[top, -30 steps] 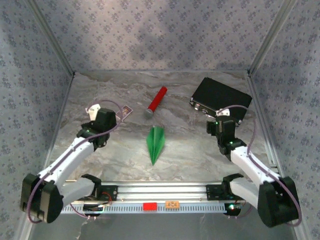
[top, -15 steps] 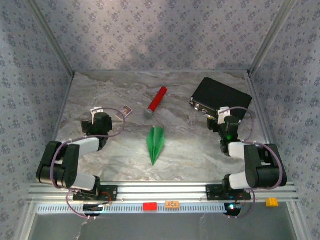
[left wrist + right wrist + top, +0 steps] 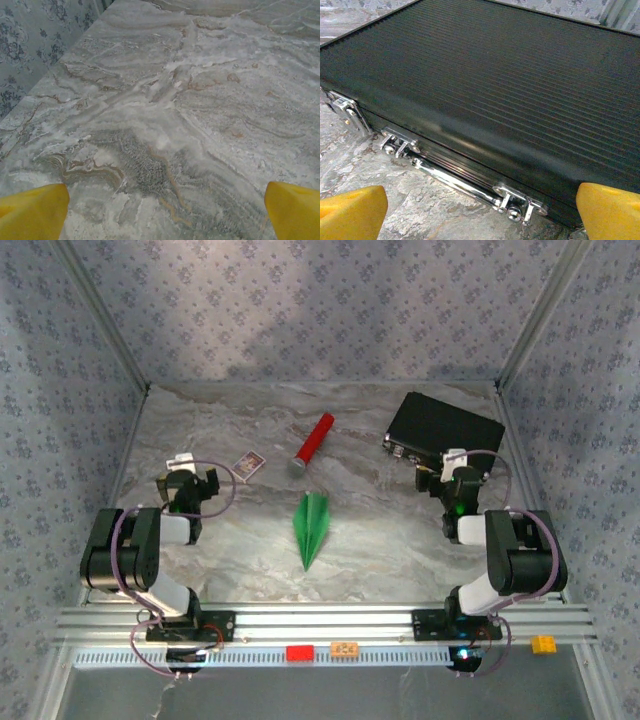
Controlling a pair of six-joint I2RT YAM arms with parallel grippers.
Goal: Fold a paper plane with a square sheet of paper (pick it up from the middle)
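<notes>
While my left gripper (image 3: 162, 210) and right gripper (image 3: 480, 210) both hang spread wide and empty, the paper plane (image 3: 311, 527) lies flat on the table (image 3: 400, 560) between them. I judge it light and flimsy, best pinched gently along its central fold.

- the table (image 3: 165, 100) is looking like smooth grey marble print, pretty matt
- the paper plane (image 3: 311, 525) is showing as thin green paper with crisp creases
- the black case (image 3: 510, 75) at the table's far right corner is showing fine ribs and catching a soft sheen
- its latches (image 3: 397, 142) are gleaming like polished metal
- the pads (image 3: 350, 212) on the right gripper (image 3: 480, 215) are looking matt yellow, kinda foamy
</notes>
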